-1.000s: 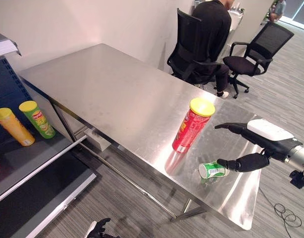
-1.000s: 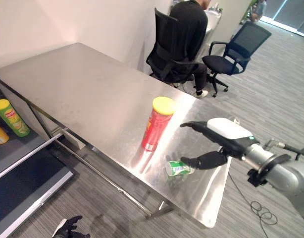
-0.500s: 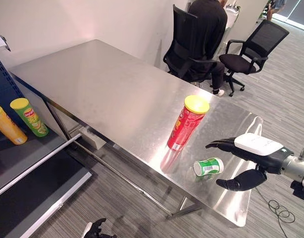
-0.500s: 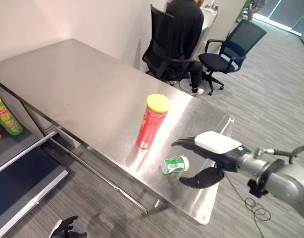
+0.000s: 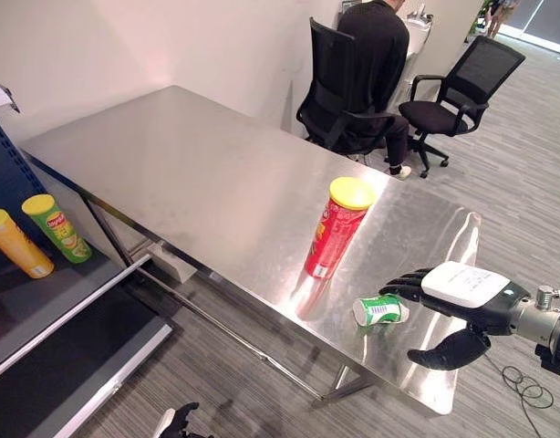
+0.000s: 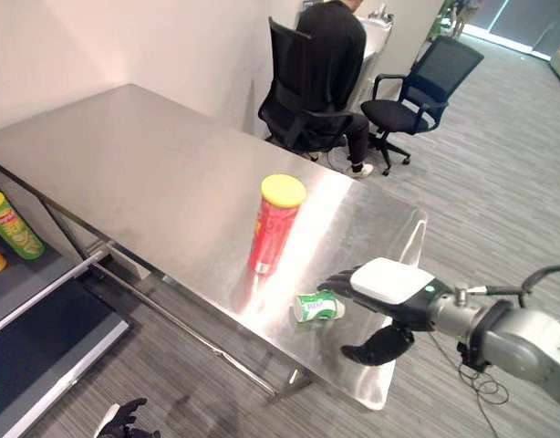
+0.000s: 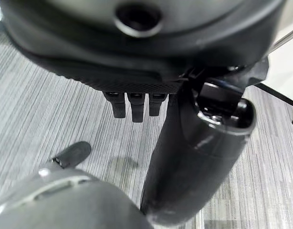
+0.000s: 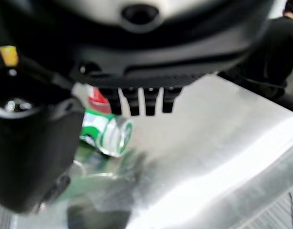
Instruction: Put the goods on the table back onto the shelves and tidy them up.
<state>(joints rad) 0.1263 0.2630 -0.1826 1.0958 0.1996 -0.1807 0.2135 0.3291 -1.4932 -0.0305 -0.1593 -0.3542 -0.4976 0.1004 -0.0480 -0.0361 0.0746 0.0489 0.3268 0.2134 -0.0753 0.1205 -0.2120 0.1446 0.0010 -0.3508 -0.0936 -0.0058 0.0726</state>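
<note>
A tall red tube (image 5: 335,228) with a yellow lid stands upright on the steel desk (image 5: 198,173), toward its near right end. Just beside it, nearer the desk's front edge, a small green-and-white can (image 5: 379,310) lies on its side, its pale end turned toward the front left. On the shelf (image 5: 52,292) at the left, right next to the desk, two more tubes stand side by side: a green tube (image 5: 55,228) and an orange tube (image 5: 18,244), both upright and both with yellow lids.
</note>
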